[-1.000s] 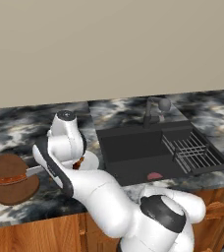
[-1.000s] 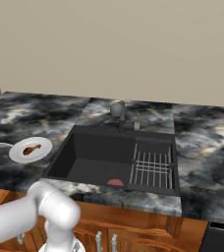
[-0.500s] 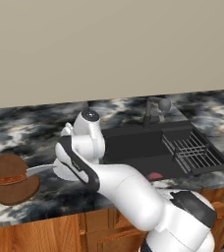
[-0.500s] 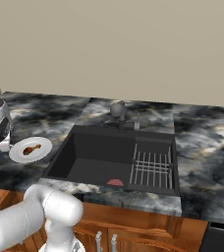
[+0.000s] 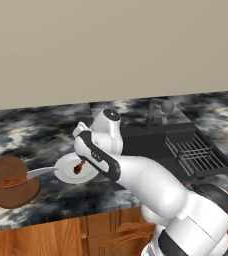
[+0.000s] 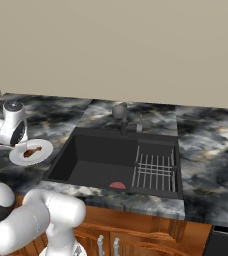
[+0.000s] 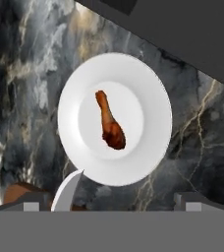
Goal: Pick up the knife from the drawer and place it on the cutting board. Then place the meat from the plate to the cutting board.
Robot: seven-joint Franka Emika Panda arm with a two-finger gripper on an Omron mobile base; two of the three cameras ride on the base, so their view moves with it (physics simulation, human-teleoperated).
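Knife (image 5: 21,179) work looks done: it lies on the cutting board (image 5: 6,192) at the lower left of the left base view, blade reaching over the board's edge toward the plate (image 7: 115,118). So I judge the second step is in hand. My tool (image 7: 111,205) hangs above the plate with jaws spread wide and nothing between them. In the hand view the meat (image 7: 110,122) sits at the middle of the plate, narrow end toward the upper left. Next I need to drop straight down, straddle the thick end across its width, then close.
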